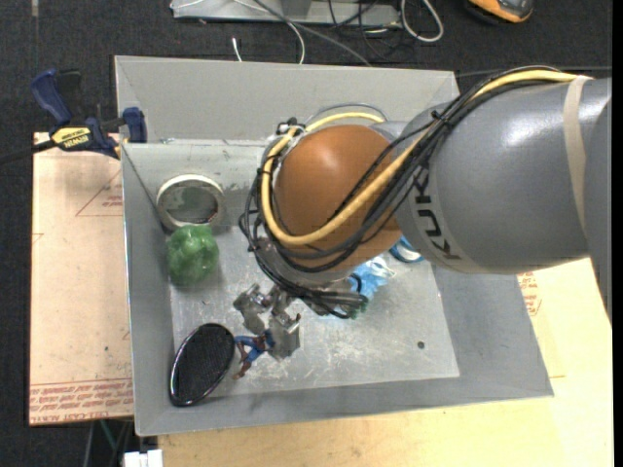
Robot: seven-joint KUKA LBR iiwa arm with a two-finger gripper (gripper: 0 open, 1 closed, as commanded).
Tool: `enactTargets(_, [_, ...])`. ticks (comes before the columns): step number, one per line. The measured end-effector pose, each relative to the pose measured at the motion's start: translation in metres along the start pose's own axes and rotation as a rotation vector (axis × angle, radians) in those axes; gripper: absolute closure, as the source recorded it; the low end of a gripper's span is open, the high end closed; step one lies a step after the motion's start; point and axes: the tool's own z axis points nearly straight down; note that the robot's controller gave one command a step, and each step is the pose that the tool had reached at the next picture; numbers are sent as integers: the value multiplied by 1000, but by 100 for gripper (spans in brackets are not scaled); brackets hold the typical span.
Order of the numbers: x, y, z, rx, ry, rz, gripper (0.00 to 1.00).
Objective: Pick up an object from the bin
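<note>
Grey metal bin [389, 350] holds few things, and the gripper [270, 321], spread or closed I cannot tell, hangs low at lower left of centre beside a small blue-and-red bit [248, 350] and a black oval case [202, 363], either of which it may nudge away if it closes off-centre.

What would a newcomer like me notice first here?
A big grey arm with an orange dome cover reaches in from the right, gripper low in the bin. Left of it lie a bumpy green toy, a round metal tin behind that, and a glossy black oval in the front-left corner.
</note>
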Motion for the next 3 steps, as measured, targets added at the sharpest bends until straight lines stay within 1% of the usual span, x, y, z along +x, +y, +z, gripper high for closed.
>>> enactTargets(1, [-8,-4,6,0,-5,49,100])
enactTargets(2, [-10,1,11,1,-5,197,100])
enactTargets(3, [0,-21,-76,-1,-4,268,100])
